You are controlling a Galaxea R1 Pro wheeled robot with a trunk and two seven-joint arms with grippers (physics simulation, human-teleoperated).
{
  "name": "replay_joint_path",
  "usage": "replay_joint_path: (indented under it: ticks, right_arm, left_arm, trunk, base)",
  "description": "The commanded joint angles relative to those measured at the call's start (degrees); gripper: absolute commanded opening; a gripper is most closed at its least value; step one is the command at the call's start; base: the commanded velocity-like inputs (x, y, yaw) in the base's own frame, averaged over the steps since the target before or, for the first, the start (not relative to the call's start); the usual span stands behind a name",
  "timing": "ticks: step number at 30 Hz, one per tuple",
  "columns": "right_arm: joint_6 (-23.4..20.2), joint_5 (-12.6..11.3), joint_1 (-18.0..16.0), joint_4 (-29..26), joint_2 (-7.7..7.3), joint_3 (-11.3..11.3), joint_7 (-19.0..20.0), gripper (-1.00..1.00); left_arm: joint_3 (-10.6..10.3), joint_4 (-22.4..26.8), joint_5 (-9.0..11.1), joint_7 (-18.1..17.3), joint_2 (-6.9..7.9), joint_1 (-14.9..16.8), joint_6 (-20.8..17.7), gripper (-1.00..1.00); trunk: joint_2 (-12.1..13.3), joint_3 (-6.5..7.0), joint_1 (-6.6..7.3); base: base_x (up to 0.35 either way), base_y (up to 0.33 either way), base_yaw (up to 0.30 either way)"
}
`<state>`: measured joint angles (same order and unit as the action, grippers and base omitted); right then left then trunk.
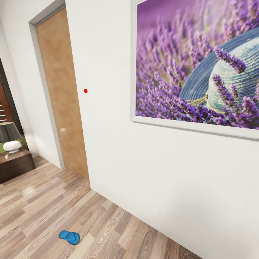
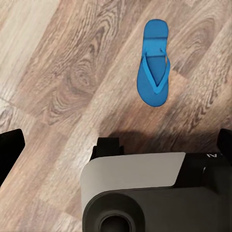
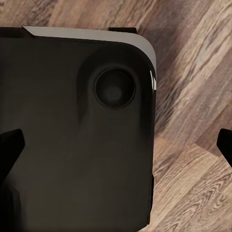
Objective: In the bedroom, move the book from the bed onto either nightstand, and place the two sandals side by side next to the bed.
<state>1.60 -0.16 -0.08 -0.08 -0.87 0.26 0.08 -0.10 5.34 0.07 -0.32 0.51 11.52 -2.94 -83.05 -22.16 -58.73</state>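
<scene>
One bright blue sandal [image 1: 69, 237] lies flat on the wood-plank floor near the white wall, low in the head view. In the left wrist view the sandal [image 2: 153, 63] lies on the planks beyond my robot base. My left gripper [image 2: 116, 145] hangs open above the floor, its dark fingertips [image 2: 10, 145] far apart with nothing between them. My right gripper [image 3: 116, 147] is open too, over the black base. A dark-brown nightstand [image 1: 14, 163] stands at the far left. The book and the bed are out of view.
A white wall with a large framed lavender picture [image 1: 201, 64] stands close on the right. A wooden door [image 1: 59, 93] is set in it further back. A lamp [image 1: 9, 138] with a dark shade sits on the nightstand. My base [image 2: 135, 193] is just below the arms.
</scene>
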Motion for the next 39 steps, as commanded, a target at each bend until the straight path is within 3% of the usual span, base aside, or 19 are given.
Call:
replay_joint_path:
  ticks: [1,24,39]
  right_arm:
    - [0.2,0.0,0.0,0.0,0.0,0.0,0.0,1.0]
    - [0.2,0.0,0.0,0.0,0.0,0.1,0.0,1.0]
    - [0.2,0.0,0.0,-0.1,0.01,0.0,0.0,1.0]
  left_arm:
    - [0.0,0.1,0.0,0.0,0.01,0.0,-0.3,1.0]
    - [0.1,2.3,0.0,0.0,-0.29,0.1,-0.8,1.0]
    - [0.1,4.1,0.0,0.2,-0.56,3.5,-4.2,1.0]
  trunk:
    - [0.0,-0.06,0.0]
    - [0.0,-0.06,0.0]
    - [0.0,-0.06,0.0]
  base:
    - [0.0,0.0,0.0]
    - [0.0,0.0,0.0]
    - [0.0,0.0,0.0]
